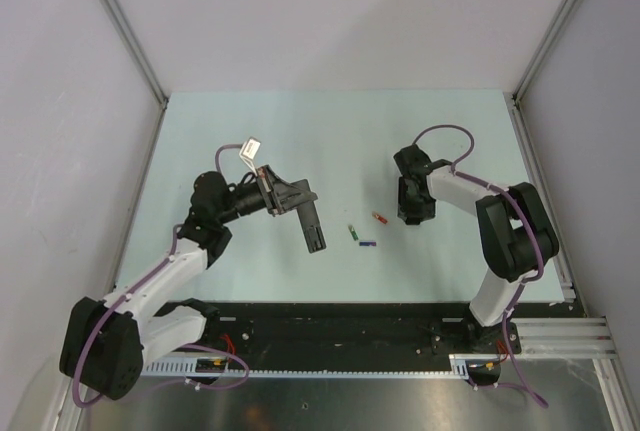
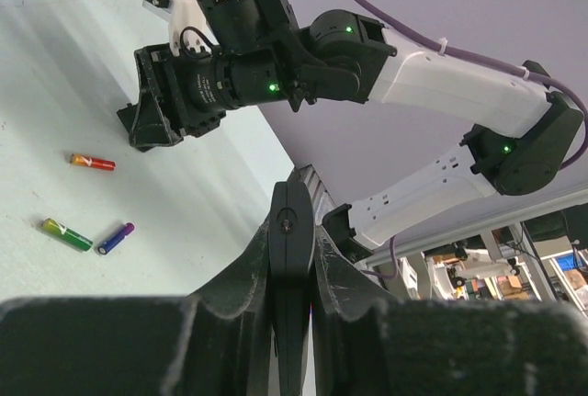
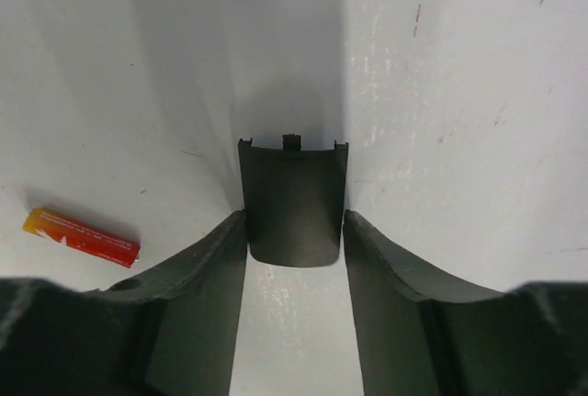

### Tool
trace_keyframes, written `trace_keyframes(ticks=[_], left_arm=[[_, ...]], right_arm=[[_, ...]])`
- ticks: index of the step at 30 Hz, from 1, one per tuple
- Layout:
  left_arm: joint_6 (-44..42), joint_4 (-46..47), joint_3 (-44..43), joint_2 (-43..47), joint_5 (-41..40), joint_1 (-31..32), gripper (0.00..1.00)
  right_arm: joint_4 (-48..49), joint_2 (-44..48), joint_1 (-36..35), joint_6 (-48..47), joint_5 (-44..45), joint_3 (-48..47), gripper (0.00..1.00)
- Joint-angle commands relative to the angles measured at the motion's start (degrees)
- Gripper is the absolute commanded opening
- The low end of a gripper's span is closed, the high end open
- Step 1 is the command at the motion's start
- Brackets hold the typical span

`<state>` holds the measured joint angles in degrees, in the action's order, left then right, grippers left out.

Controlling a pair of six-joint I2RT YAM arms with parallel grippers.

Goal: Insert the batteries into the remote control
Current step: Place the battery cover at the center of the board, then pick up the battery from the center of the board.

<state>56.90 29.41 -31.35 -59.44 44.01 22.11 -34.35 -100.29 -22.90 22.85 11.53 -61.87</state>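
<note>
My left gripper [image 1: 300, 203] is shut on the slim black remote control [image 1: 315, 233] and holds it above the table; in the left wrist view the remote [image 2: 291, 217] stands edge-on between my fingers [image 2: 230, 286]. The green battery [image 1: 352, 233], red battery [image 1: 378, 217] and blue-purple battery [image 1: 367, 243] lie on the table between the arms. My right gripper [image 1: 415, 211] points down at the table just right of the red battery [image 3: 81, 236]. Its fingers [image 3: 207, 267] touch both long sides of a small black battery cover [image 3: 294, 185] at table level.
The batteries also show in the left wrist view: red [image 2: 93, 163], green [image 2: 66, 234], blue-purple [image 2: 116, 238], with the right arm's gripper [image 2: 152, 111] behind them. A metal frame rail [image 1: 540, 201] runs along the table's right edge.
</note>
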Motion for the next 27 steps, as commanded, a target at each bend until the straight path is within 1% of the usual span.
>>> trace_keyframes(ticks=[1,3,4,7,9,10,12,13,14,15,16,17,18,19,20,22,24,27], left_arm=[[-1.1,2.1,0.2,1.9,1.2,0.2,0.0],[-1.2,2.1,0.2,1.8,1.3,0.2,0.0],[-1.1,2.1,0.1,1.7,1.3,0.2,0.0],[-1.2,2.1,0.2,1.5,1.3,0.2,0.0],[-1.3,2.1,0.2,1.4,1.4,0.2,0.0],[-1.4,2.1,0.3,1.4,1.3,0.2,0.0],[-1.6,2.1,0.7,1.7,1.0,0.2,0.0],[-1.8,2.1,0.9,1.7,0.7,0.2,0.0],[-1.8,2.1,1.2,1.7,0.5,0.2,0.0],[-2.0,2.2,1.7,2.0,0.6,0.1,0.0],[-2.0,2.1,2.1,2.3,0.5,0.1,0.0],[-2.0,2.1,2.9,2.5,0.3,0.1,0.0],[-2.1,2.1,3.4,2.8,0.1,0.1,0.0],[-2.2,2.1,3.8,3.6,-0.1,0.1,0.0],[-2.3,2.1,4.6,4.2,-0.5,0.1,0.0],[-2.5,2.1,5.3,5.4,-0.9,0.0,0.0],[-2.6,2.0,6.1,6.3,-1.1,0.1,0.0],[-2.9,1.9,6.5,7.2,-1.1,0.0,0.0]], right_arm=[[-0.5,3.9,0.0,1.3,3.1,-0.8,0.58],[-0.6,6.3,-0.2,2.3,3.8,-0.8,0.65],[-0.6,8.7,-0.9,2.9,3.8,-0.8,0.73],[-0.8,11.8,-2.6,3.6,4.6,-1.0,0.8],[-1.0,14.2,-4.7,3.8,4.7,-1.0,0.8],[-1.0,14.9,-5.7,3.7,4.7,-1.0,0.79],[-0.7,16.1,-9.9,2.7,3.9,-1.0,0.76],[-0.1,16.2,-11.5,2.2,4.3,-1.0,0.72],[0.0,15.8,-15.6,1.2,5.2,-0.9,0.7],[0.3,15.5,-17.6,0.6,6.0,-0.9,0.67],[0.8,15.0,-19.8,0.1,7.0,-0.8,0.61],[1.2,14.3,-21.5,-0.2,9.5,-0.5,0.56],[1.8,13.0,-23.9,-1.7,9.9,-0.1,0.52],[3.0,12.4,-24.6,-2.2,9.9,0.2,0.47],[3.3,11.7,-24.9,-2.4,9.9,0.3,0.45],[5.0,10.2,-25.5,-3.9,9.0,1.3,0.44],[6.7,9.3,-25.9,-5.6,7.5,2.2,0.48],[6.9,8.3,-26.1,-6.1,7.5,2.2,0.52]])
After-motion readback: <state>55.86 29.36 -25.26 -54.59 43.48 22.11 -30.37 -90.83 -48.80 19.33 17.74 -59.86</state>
